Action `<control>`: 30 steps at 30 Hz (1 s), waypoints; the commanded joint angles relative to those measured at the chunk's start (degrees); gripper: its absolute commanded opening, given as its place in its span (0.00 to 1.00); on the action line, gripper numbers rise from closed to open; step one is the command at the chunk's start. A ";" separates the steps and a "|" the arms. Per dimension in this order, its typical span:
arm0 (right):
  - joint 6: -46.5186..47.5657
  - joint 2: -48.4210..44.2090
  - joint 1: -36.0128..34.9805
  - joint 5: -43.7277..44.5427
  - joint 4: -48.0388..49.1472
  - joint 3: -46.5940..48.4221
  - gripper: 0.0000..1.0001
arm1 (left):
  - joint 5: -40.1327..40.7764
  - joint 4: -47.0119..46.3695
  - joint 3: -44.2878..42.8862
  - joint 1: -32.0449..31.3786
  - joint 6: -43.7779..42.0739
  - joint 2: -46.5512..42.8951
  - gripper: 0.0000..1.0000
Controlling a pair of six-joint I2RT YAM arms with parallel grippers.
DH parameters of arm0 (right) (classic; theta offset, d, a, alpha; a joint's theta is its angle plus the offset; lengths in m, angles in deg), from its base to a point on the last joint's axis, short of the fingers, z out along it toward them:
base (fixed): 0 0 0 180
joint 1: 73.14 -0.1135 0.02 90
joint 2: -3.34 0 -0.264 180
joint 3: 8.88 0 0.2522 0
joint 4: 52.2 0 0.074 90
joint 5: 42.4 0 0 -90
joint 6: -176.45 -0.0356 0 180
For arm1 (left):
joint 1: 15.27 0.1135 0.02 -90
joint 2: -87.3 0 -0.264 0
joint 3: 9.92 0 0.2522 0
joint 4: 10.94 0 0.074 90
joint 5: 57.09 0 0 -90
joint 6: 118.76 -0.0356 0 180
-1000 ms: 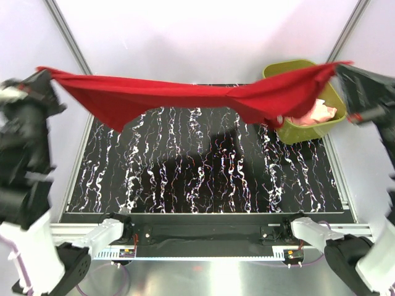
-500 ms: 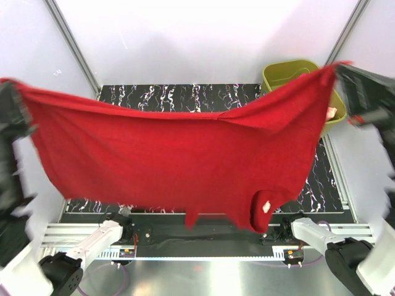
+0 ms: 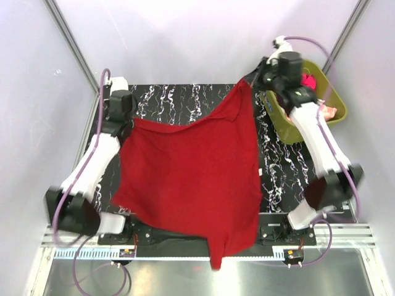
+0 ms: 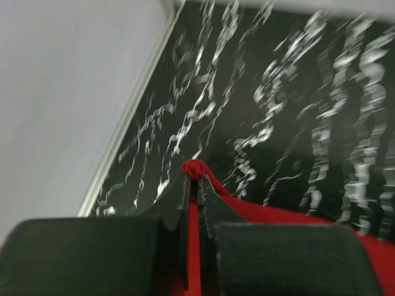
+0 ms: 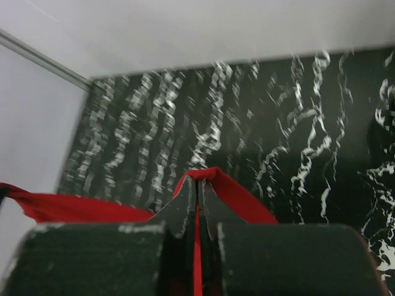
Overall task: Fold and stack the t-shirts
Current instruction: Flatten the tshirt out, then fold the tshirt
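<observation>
t-shirt (image 3: 191, 179): frame centre, spread over table (image 3: 281, 179); lower end past near edge.
left gripper (image 3: 125, 123): upper left, at 1 t-shirt corner.
right gripper (image 3: 256, 80): upper right, at other corner.
tub (image 3: 334, 116): far upper right, beside right gripper.

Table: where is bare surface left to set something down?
Free: the far strip of table beyond the red t-shirt, and the right strip between shirt and right arm. Crowded: the middle and near edge, under the shirt; the left side, under the left arm.
</observation>
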 commanded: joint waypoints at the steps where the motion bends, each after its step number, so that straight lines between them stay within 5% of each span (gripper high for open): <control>1: 3.51 6.80 1.10 2.20 5.82 3.60 0.00 | -0.55 -7.03 -1.75 4.87 4.77 9.75 0.00; 7: 5.80 23.59 2.25 3.61 0.64 16.16 0.00 | -4.24 1.93 -15.54 7.42 8.56 32.96 0.00; 10: 6.41 28.61 2.42 2.65 -2.26 21.44 0.00 | -7.23 4.40 -19.59 7.60 9.26 36.68 0.00; 19: 6.15 30.20 3.39 2.20 -5.33 22.86 0.00 | -11.81 6.07 -23.73 9.27 9.09 39.24 0.01; 30: 4.22 22.65 3.92 1.23 -9.91 12.67 0.00 | -14.97 10.90 -25.13 10.59 9.00 39.68 0.03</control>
